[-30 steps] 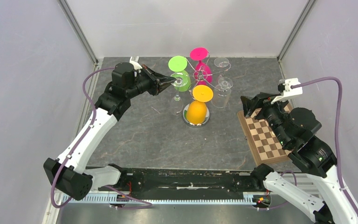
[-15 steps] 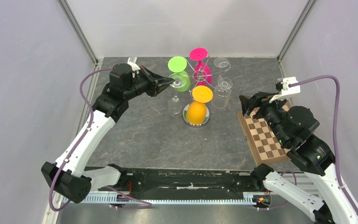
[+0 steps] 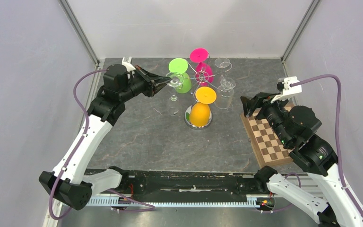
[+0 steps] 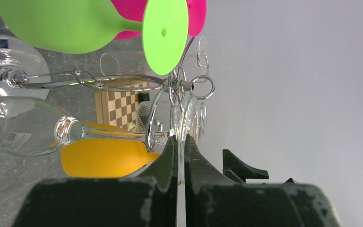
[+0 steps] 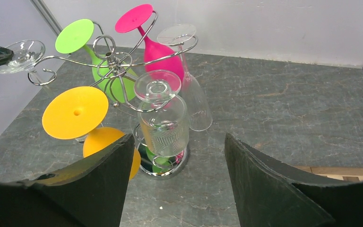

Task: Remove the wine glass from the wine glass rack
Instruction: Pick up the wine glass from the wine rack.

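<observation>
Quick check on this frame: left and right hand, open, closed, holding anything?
The left hand is closed on the foot of the clear wine glass.
The right hand is open, holding nothing.

Overhead, two wrist views; common rack

I count six wine glasses. Three are coloured: a green glass, a pink glass and an orange glass. Three are clear: the held glass, its foot between the tips of my left gripper, plus a patterned glass and a plain glass, both across the stand from that gripper and facing my right gripper. There is one wine glass rack. There is one chequered board, by my right gripper. I have two grippers.
</observation>
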Robot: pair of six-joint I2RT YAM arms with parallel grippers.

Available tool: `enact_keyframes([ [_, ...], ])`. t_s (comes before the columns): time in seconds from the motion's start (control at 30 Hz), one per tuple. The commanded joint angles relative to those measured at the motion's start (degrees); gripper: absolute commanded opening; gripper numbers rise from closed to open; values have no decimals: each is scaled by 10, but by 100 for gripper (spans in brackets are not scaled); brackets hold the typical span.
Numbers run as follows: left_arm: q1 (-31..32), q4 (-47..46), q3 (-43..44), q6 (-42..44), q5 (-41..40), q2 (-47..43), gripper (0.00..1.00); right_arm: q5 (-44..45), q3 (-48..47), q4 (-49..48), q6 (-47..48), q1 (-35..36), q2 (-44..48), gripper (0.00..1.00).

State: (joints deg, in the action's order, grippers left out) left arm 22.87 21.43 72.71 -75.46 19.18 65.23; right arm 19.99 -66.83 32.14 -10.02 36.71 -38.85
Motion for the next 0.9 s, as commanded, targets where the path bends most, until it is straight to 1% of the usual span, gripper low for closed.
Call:
enact_keyframes([
  [0.0,-13,-26,36,5,16,-4,2,4,-18,-18,0,2,3,72],
  [0.33,-18,-48,77,6,47,53,2,16,-13,-18,9,2,8,73],
  [0.57,-8,-59,104,12,76,87,2,30,-3,-18,15,2,18,73],
  [0.87,18,-51,109,28,94,87,2,27,1,-19,13,1,22,73],
])
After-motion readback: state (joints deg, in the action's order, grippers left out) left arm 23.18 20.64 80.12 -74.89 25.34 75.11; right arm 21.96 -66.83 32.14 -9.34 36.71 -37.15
